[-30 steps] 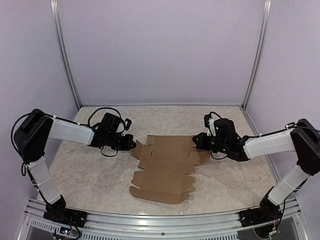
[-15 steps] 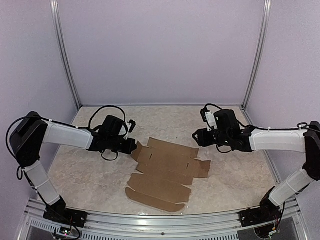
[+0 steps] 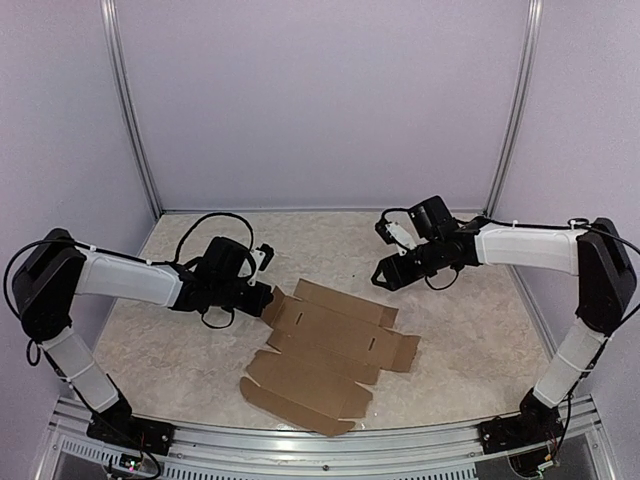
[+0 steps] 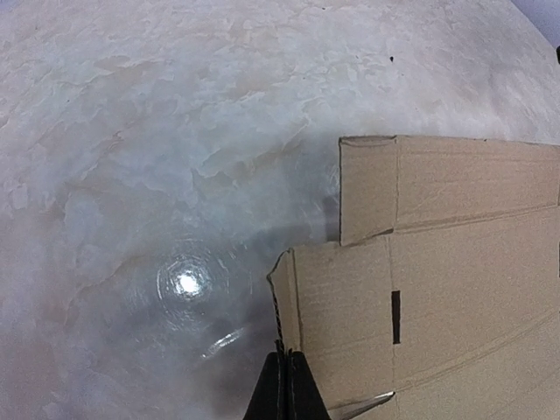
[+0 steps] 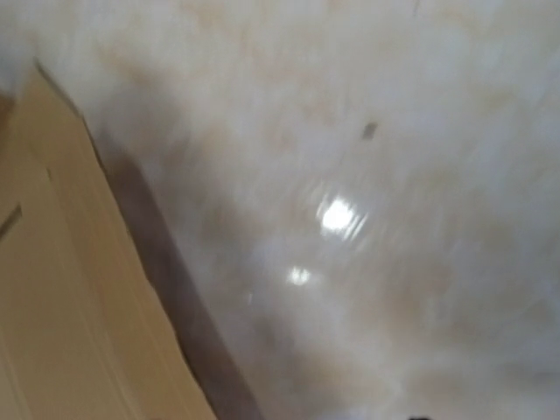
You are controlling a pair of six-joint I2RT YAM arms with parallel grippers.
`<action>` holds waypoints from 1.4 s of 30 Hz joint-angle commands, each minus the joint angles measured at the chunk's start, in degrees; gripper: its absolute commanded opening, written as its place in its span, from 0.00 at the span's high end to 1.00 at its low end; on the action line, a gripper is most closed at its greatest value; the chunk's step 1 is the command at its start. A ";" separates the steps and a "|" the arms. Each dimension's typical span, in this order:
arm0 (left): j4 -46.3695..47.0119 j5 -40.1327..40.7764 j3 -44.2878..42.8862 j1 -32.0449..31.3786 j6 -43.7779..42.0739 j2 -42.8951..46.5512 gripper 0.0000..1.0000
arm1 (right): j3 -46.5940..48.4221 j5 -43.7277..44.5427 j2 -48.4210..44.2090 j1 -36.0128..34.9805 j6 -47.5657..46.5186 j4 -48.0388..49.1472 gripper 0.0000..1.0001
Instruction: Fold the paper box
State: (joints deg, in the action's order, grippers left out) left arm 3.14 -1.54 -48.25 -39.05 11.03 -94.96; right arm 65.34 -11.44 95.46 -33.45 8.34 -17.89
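Down on the table (image 3: 480, 340), the paper box (image 3: 325, 350) lies as a flat brown die-cut sheet, unfolded and skewed at a slant. It spreads away from the left gripper (image 3: 264, 296) towards the near edge.

The left gripper is right at the sheet's edge. In the left wrist view the fingers (image 4: 273, 398) are drawn together to a thin seam. A small side flap of the paper box (image 4: 455, 262) runs straight into that seam, so the jaws are pinched narrow on the cardboard. Just ahead of the jaws the flap's edge lifts a little, with a shadow under it. Beyond it sits a slot cut in the panel, and another flap lies further ahead.

The right gripper (image 3: 383, 277) hangs above the table, apart from the sheet, whose nearest corner lies below and just in front of its tips. The right wrist view is blurred. The paper box (image 5: 61, 289) fills its left side and marbled table (image 5: 394, 175) takes the rest. Wide or narrow on those jaws? Cannot tell from either view.
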 commanded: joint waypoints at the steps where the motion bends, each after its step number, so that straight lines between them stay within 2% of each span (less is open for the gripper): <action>1: 1.55 0.57 1.93 -0.42 -0.55 1.56 1.00 | 3.15 -9.50 3.93 2.06 -1.55 -7.36 0.41; 7: 2.01 0.12 2.28 -0.50 -0.22 1.53 1.00 | 6.08 -15.34 7.45 2.59 -2.26 -10.06 0.44; 15: 2.66 -0.12 2.45 -0.57 -0.28 1.03 1.00 | 8.84 -16.87 11.59 3.04 -3.33 -12.01 0.47; 42: 3.89 -0.21 3.48 -0.68 -0.11 0.83 1.00 | 13.67 -21.12 17.73 3.05 -7.27 -16.74 0.68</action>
State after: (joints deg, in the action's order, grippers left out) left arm 6.61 -1.45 -45.78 -39.35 11.09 -94.24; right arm 76.44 -31.68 111.42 -30.85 2.28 -32.84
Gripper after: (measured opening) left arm 0.006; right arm 0.327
